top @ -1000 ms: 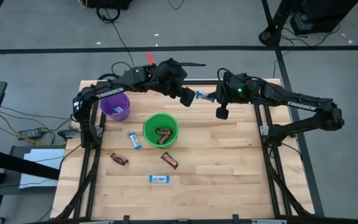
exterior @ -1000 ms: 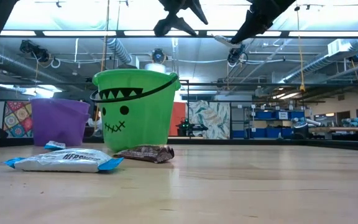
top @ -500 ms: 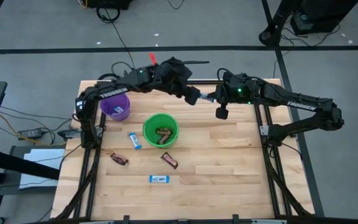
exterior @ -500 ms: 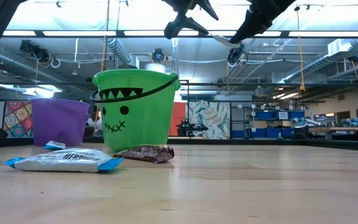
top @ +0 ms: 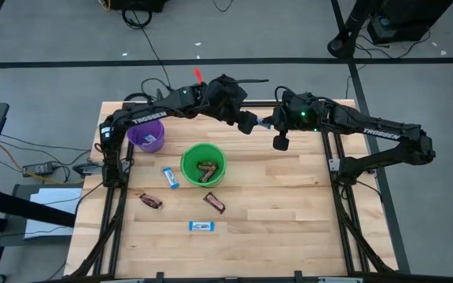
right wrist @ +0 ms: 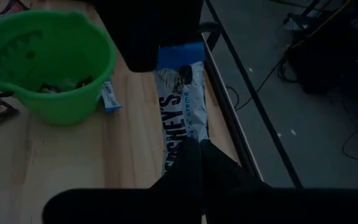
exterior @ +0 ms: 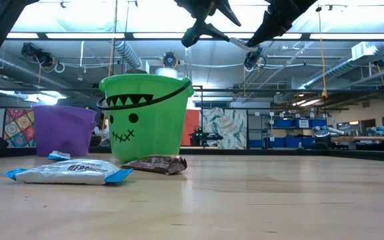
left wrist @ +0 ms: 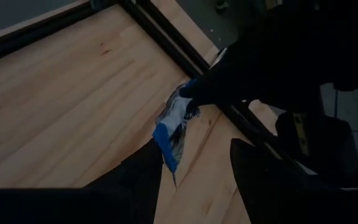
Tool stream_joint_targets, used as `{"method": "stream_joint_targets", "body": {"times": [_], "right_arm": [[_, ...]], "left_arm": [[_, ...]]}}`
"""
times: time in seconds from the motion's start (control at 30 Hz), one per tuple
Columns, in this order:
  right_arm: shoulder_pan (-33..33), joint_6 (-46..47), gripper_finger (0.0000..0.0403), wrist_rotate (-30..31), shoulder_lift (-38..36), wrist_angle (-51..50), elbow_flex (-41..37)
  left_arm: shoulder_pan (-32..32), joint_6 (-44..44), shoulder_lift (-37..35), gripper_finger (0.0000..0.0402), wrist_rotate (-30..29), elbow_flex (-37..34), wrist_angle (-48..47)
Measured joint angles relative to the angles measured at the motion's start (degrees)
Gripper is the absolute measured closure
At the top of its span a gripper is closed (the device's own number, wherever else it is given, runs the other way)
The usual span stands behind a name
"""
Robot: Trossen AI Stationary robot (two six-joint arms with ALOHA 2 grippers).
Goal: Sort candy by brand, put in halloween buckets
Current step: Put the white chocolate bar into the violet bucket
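Up above the far edge of the table (top: 289, 204), two grippers almost meeting, well off the wood. Right gripper (right wrist: 194, 149) clenched on one end of a blue-and-white candy bar (right wrist: 180, 115), wrapper running straight out ahead of the fingertips, lettering readable along it. Left gripper (left wrist: 194, 165) parted, one finger (left wrist: 138, 177) on each side of the bar's free end, the blue tip of the wrapper lying just between them; whether a pad already touches the wrapper, impossible to tell. From overhead, the same bar (top: 262, 123) bridging the small gap between left gripper (top: 248, 123) and right gripper (top: 272, 123). From table height, both grippers high against the ceiling lights, bar (exterior: 240, 45) slanting between them.

Well below and off to the side of the fingers, a green bucket (top: 203, 165) upright near the table's middle, brown-wrapped candy lying in its bottom; seen past the right fingers too (right wrist: 39, 62). Farther beyond the left arm, a purple bucket (top: 145, 135) upright with a blue-and-white piece inside.

Loose on the wood, all well apart from both grippers: a second blue bar (top: 170, 178) just beside the green bucket on the purple bucket's side, a brown bar (top: 214, 203) near the green bucket's near side, another brown bar (top: 151, 201) farther toward the left edge, and a third blue bar (top: 201, 226) nearest the front edge.
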Motion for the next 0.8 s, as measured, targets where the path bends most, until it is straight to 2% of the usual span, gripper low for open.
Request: {"method": "stream_joint_targets", "body": {"times": [0.5, 0.63, 0.8], "right_arm": [[-0.09, -0.90, 0.0403, 0.00, 0.00, -0.02, 0.00], [-0.09, -0.90, 0.0403, 0.13, -0.02, -0.02, 0.01], [-0.11, -1.28, 0.0403, 0.22, -0.07, -0.02, 0.05]], "left_arm": [[0.00, -1.03, 3.26, 0.0218, 2.28, -0.06, 3.93], [0.31, -0.99, 3.29, 0.0271, 2.28, -0.06, 4.47], [0.79, -0.97, 3.33, 0.0372, 2.45, -0.06, 4.39]]}}
